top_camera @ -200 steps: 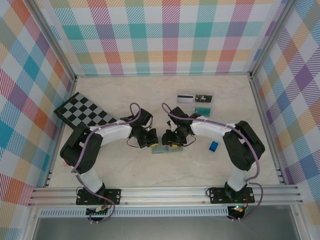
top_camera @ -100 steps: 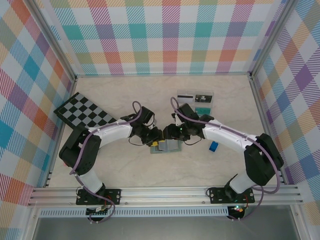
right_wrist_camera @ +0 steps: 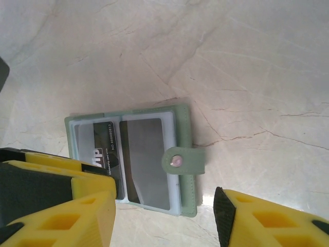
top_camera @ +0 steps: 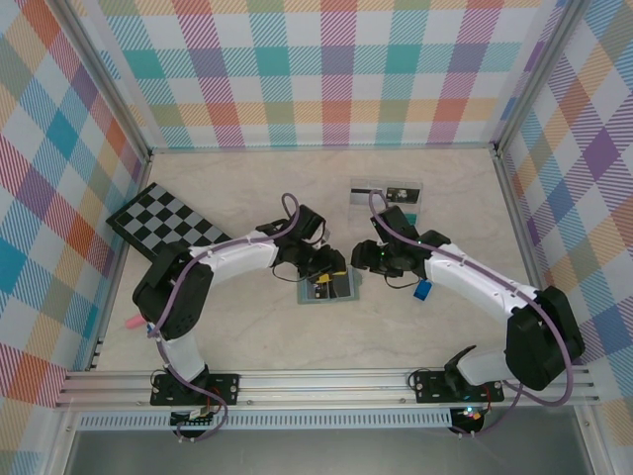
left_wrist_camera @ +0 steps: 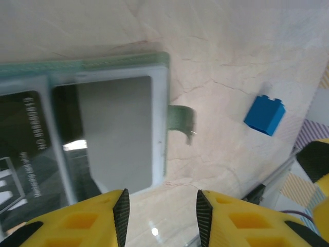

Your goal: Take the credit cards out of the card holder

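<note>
The sage-green card holder (top_camera: 332, 288) lies open and flat on the table, its paler clear sleeves facing up. A dark credit card (right_wrist_camera: 103, 149) marked "vip" sits in its left sleeve. The snap tab (right_wrist_camera: 183, 161) sticks out to the right. My left gripper (top_camera: 321, 267) hovers over the holder's near edge (left_wrist_camera: 162, 128), open with nothing between its fingers. My right gripper (top_camera: 369, 259) is open just right of the holder, its fingers apart above the tab side (right_wrist_camera: 164, 221). Neither gripper touches the holder.
A clear tray (top_camera: 386, 184) at the back holds a white striped card (top_camera: 366, 193) and a dark card (top_camera: 403, 193); a teal card (top_camera: 399, 216) lies by its front edge. A small blue block (top_camera: 422, 290) lies right of the holder. A checkerboard (top_camera: 163, 223) sits at the left.
The left gripper has opened and let go of the holder, which now lies spread open. Both grippers have shifted to the right, and the right arm has swung out to the right.
</note>
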Controlling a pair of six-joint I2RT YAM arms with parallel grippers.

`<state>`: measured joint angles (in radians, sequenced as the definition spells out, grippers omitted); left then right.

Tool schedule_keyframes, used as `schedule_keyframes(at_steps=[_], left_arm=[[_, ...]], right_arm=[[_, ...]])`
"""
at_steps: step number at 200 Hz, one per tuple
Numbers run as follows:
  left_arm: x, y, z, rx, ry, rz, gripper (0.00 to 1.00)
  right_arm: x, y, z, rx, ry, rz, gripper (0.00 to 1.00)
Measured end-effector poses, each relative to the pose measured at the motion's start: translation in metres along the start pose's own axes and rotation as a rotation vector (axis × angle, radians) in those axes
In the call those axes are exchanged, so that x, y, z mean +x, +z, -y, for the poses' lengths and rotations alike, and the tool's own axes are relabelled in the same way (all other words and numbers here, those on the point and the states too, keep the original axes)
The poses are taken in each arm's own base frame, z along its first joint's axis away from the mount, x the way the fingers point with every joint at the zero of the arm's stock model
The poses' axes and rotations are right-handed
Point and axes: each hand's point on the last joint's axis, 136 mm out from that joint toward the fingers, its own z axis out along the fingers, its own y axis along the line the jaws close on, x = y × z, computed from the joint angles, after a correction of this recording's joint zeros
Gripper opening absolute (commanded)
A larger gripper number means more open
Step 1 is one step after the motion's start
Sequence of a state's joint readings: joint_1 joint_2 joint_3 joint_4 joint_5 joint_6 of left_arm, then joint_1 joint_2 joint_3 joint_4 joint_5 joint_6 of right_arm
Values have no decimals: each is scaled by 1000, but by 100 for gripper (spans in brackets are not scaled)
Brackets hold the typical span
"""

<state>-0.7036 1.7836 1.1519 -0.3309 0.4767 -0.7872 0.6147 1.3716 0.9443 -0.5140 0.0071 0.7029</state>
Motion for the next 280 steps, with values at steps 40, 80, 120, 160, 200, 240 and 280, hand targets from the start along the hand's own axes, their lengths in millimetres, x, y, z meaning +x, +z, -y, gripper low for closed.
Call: schedule_keyframes(at_steps=[40, 80, 120, 160, 200, 240, 280], left_arm=[[-7, -15, -16, -74, -34, 77, 32], [-8, -28, -21, -91, -63, 122, 26], [-2, -22, -29, -95, -101, 99, 21], [-3, -4, -29, -65, -123, 60, 19], [0, 12, -38, -78, -155, 16, 19], [0, 17, -40, -84, -160, 8, 24], [-1, 18, -39, -74, -156, 8, 25]], right_arm=[[8, 9, -6, -25, -35, -60, 34], [12, 35, -22, -46, -69, -164, 18], [22, 60, -32, -31, -92, -258, 16], [34, 76, -16, 56, -79, -335, 16], [37, 85, -6, 122, -89, -373, 16], [40, 86, 1, 153, -88, -393, 20], [42, 92, 7, 160, -73, -413, 18]])
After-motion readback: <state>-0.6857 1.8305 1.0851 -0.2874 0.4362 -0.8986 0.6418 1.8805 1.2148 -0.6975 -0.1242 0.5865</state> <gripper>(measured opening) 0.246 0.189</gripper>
